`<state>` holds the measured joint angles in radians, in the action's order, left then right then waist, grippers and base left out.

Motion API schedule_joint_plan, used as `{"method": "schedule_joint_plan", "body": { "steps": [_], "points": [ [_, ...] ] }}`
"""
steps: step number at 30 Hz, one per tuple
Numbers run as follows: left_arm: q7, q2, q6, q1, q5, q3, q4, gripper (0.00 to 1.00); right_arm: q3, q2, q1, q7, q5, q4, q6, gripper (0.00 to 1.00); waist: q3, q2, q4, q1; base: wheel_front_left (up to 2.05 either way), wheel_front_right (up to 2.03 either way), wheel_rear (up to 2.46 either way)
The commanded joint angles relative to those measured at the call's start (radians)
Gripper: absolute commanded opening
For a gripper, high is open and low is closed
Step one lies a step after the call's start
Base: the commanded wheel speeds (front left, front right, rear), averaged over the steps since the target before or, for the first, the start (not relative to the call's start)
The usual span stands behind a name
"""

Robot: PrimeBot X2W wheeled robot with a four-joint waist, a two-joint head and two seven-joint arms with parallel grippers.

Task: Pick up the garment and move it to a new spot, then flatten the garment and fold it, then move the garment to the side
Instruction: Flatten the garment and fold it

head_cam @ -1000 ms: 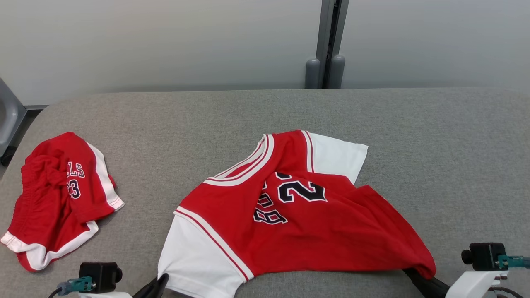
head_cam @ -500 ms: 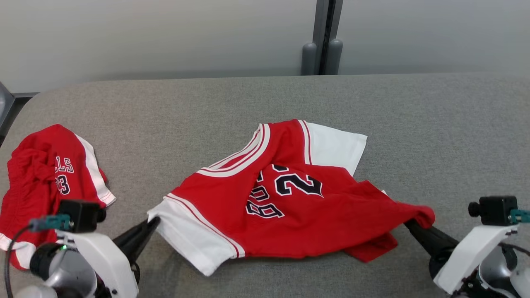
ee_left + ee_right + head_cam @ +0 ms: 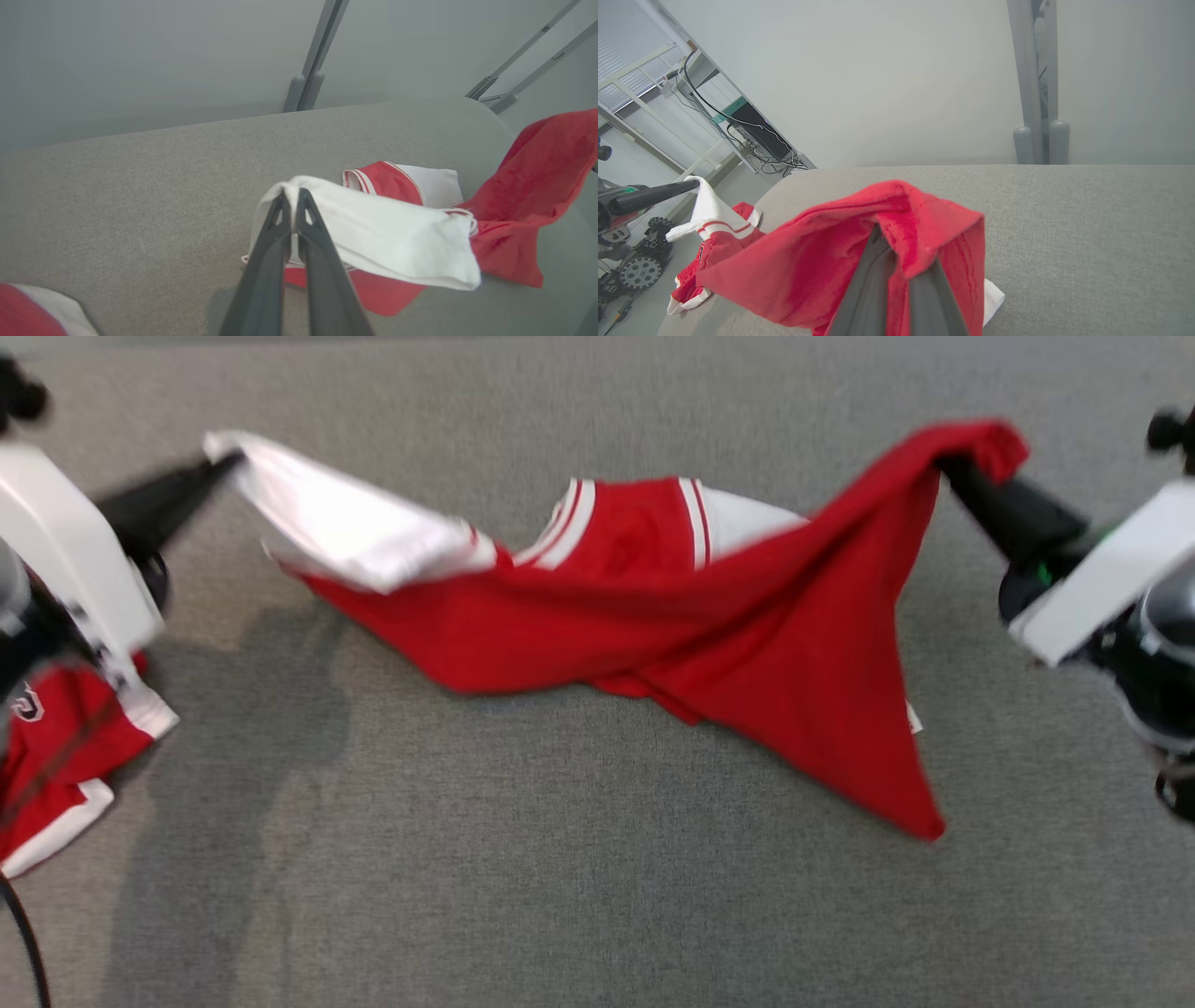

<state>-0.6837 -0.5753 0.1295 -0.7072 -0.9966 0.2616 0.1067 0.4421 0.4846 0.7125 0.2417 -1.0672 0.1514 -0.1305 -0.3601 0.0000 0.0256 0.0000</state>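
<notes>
Head view: left end effector [image 3: 227,457] and right end effector [image 3: 948,467], pinching the garment [image 3: 653,616], have raised it.

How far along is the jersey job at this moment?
Done: the pick-up. The left gripper is shut on the white sleeve of the jersey, the right gripper on its red hem; both ends are raised. In hand: the move, with the middle sagging onto the grey surface. To do: flattening, folding and setting it aside; it is bunched and unfolded.
</notes>
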Motion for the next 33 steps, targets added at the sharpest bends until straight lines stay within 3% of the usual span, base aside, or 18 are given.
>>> {"method": "schedule_joint_plan", "body": {
  "steps": [1, 12, 20, 28, 33],
  "points": [
    [-0.003, -0.011, 0.002, -0.073, -0.014, 0.004, 0.029, 0.0, 0.007, 0.008, 0.063, 0.011, -0.014, 0.014, -0.001, 0.0, -0.104, 0.0, 0.013, 0.0, 0.0, 0.0, 0.0],
    [0.069, -0.039, 0.002, -0.643, 0.038, 0.095, 0.328, 0.0, 0.069, -0.011, 0.584, 0.018, -0.004, 0.182, -0.001, 0.0, -0.3, 0.0, 0.006, 0.0, 0.0, 0.0, 0.0],
    [0.241, -0.024, 0.002, -0.98, 0.11, 0.169, 0.483, 0.0, 0.08, -0.014, 0.915, -0.049, 0.034, 0.325, -0.001, 0.0, -0.376, 0.0, -0.019, 0.0, 0.0, 0.0, 0.0],
    [0.481, 0.012, 0.002, -1.14, 0.133, 0.224, 0.577, 0.0, 0.117, -0.015, 1.072, -0.25, 0.092, 0.378, 0.0, 0.0, -0.371, 0.0, -0.029, 0.0, 0.0, 0.0, 0.0],
    [0.465, -0.011, 0.001, -1.104, 0.074, 0.341, 0.584, 0.0, 0.207, -0.001, 1.024, -0.252, 0.038, 0.401, 0.0, 0.0, -0.354, 0.0, -0.029, 0.0, 0.0, 0.0, 0.0]
  ]
}}
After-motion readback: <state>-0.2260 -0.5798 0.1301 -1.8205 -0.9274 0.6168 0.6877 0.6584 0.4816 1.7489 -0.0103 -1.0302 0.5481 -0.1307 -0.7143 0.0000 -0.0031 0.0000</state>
